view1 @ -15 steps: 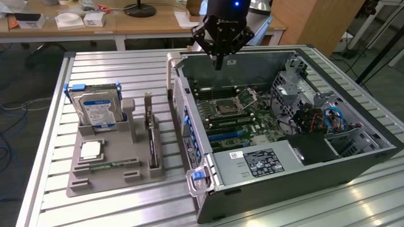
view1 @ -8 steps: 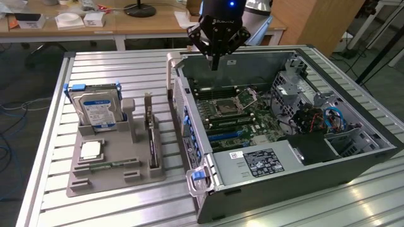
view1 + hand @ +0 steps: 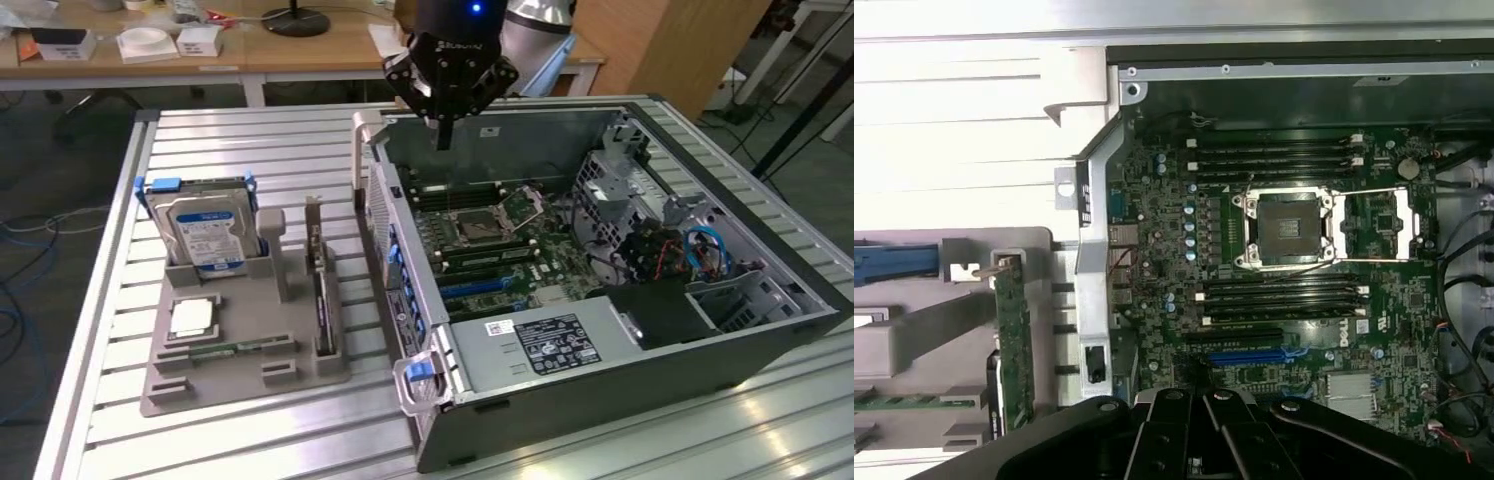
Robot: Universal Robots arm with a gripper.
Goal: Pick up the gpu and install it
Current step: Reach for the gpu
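The gpu (image 3: 319,290) is a thin dark card standing on its long edge in a grey holder (image 3: 240,375), to the exterior view's left of the open computer case (image 3: 747,345). In the wrist view the gpu (image 3: 1014,345) shows edge-on, with a silvery bracket at one end. My gripper (image 3: 443,135) hangs above the far end of the case, over the motherboard (image 3: 514,245), well apart from the gpu. Its black fingers (image 3: 1172,425) are pressed together with nothing between them. A blue slot (image 3: 1249,355) lies on the motherboard close to the fingertips.
The holder also carries an upright silver hard drive (image 3: 200,235), a square chip (image 3: 194,317) and a green memory stick (image 3: 227,350). Cables and a blue connector (image 3: 703,250) crowd the case's right side. A power supply (image 3: 547,345) fills its near end. Desks stand behind the slatted table (image 3: 240,140).
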